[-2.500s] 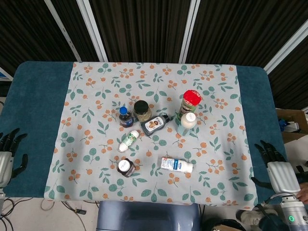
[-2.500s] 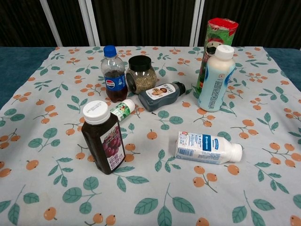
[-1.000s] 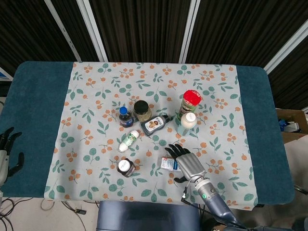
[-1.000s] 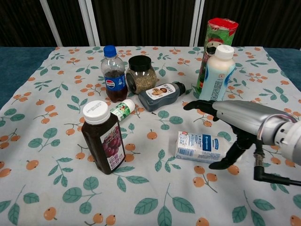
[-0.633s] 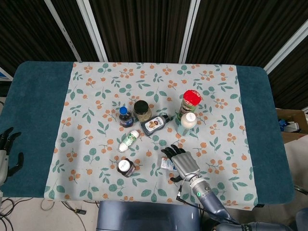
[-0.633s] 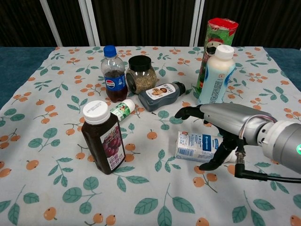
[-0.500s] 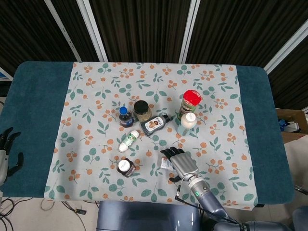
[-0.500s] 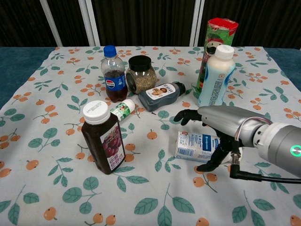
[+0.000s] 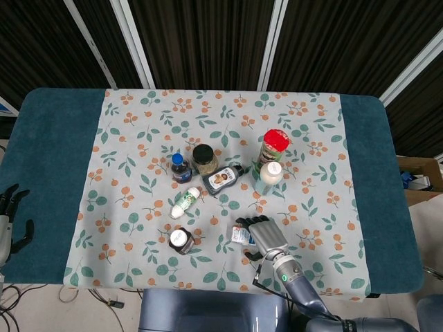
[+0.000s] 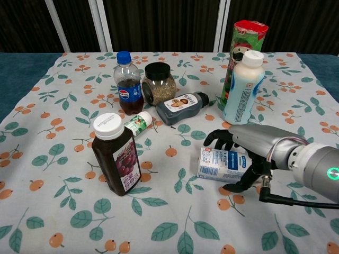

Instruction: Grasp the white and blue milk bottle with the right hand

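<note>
A counter (image 9: 48, 166) covered in dark teal felt fills the middle of the head view, and over its centre lies a pale cloth (image 9: 304, 145) printed with orange fruit and green leaves. Its weave looks smooth and flat in the chest view.

The tallest item is a round cardboard tube (image 10: 244, 39) with a red top, standing at the upper right of the chest view. Touching its front stands a white plastic bottle (image 10: 242, 88) with a pale blue label and white cap.

Left of centre stands a squarish bottle of dark purple juice (image 10: 117, 155) with a broad white lid. Behind it stand a small cola bottle (image 10: 128, 83) with a blue cap and a glass jar (image 10: 158, 83) with a black lid and speckled contents. A dark grey squeeze bottle (image 10: 181, 108) lies on its side just right of the jar, and a small green-labelled white bottle (image 10: 137, 123) lies behind the juice.

The white and blue milk bottle (image 10: 221, 164) lies on its side at the lower centre right of the chest view, its cap end hidden. The right robot hand (image 10: 252, 149), silver shell with black fingers, curls over the bottle, fingers draped across its upper side and thumb held open just off its near side.

The left robot hand (image 9: 10, 218) sits at the lower left edge of the head view, black fingers spread, holding nothing.
</note>
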Controlling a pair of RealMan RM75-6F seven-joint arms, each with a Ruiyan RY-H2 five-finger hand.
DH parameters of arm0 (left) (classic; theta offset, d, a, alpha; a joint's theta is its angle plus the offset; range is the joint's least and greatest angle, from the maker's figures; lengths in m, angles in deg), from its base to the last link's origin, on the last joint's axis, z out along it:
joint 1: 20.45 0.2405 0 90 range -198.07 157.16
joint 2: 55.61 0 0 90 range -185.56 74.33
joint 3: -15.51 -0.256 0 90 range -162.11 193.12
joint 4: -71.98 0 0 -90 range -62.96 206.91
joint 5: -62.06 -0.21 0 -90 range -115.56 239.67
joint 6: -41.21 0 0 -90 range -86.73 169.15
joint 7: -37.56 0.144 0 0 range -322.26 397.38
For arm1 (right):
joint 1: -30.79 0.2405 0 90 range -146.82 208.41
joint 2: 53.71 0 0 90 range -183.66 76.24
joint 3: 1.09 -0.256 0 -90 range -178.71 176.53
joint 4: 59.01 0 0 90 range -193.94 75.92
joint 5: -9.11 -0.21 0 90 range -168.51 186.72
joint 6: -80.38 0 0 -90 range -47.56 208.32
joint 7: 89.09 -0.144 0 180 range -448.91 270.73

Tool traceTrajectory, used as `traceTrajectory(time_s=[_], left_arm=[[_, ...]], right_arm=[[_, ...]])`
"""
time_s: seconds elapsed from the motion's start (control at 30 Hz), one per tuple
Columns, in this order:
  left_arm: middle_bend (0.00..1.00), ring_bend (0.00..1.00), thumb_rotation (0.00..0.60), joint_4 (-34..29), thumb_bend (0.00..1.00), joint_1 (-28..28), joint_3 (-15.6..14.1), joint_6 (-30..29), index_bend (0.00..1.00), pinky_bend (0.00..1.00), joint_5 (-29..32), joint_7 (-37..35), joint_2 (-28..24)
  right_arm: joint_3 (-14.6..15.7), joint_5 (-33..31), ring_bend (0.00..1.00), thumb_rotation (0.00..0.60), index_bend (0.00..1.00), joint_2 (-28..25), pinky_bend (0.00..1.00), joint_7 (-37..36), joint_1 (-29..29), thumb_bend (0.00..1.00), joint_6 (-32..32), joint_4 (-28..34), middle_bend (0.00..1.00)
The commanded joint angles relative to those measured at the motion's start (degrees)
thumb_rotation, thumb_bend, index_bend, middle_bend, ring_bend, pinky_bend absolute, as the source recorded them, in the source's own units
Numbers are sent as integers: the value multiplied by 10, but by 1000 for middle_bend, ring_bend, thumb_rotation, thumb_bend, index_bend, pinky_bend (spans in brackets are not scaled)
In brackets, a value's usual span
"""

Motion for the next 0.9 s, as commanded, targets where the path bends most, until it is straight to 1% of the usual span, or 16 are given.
traceTrajectory(time_s=[0.03, 0.13, 0.2, 0.33, 0.5, 0.67, 0.73, 0.83, 0.9], left_arm=[[62, 92, 600, 0, 503, 0, 0, 0, 151, 44, 0, 0, 0], [62, 92, 600, -1, 503, 0, 0, 0, 151, 44, 1, 0, 0], [62, 92, 600, -2, 503, 0, 0, 2, 151, 46, 2, -1, -1], [62, 93, 600, -3, 503, 0, -1, 4, 151, 47, 2, -2, -2], [62, 93, 600, -3, 503, 0, 0, 4, 151, 47, 3, -2, -3], [61, 93, 600, -4, 503, -1, -1, 4, 151, 47, 2, -1, -3], [61, 93, 600, -4, 503, 0, -1, 3, 151, 47, 2, -1, -3], [61, 93, 600, -4, 503, 0, -1, 3, 151, 47, 1, -1, -2], [61, 93, 600, -4, 503, 0, -2, 2, 151, 47, 0, 0, -2]], right_arm=[[1, -3, 290, 600, 257, -1, 206, -3, 2, 346, 1, 0, 335], [1, -1, 330, 600, 300, 0, 234, -5, 3, 394, 6, 0, 387], [1, -2, 348, 600, 321, 1, 244, -9, 2, 405, 13, 1, 412], [0, 2, 361, 600, 336, 6, 246, -12, 0, 412, 26, 0, 422], [-2, 7, 384, 600, 353, -7, 246, -23, 0, 422, 29, 12, 439], [-3, 16, 386, 600, 359, -39, 246, -40, -1, 422, 25, 38, 442], [-6, 17, 390, 600, 359, -61, 246, -55, -1, 423, 17, 55, 443], [-17, 12, 394, 600, 359, -94, 246, -87, -3, 423, 3, 81, 443], [-30, 10, 394, 600, 359, -132, 246, -124, -3, 422, -17, 100, 443]])
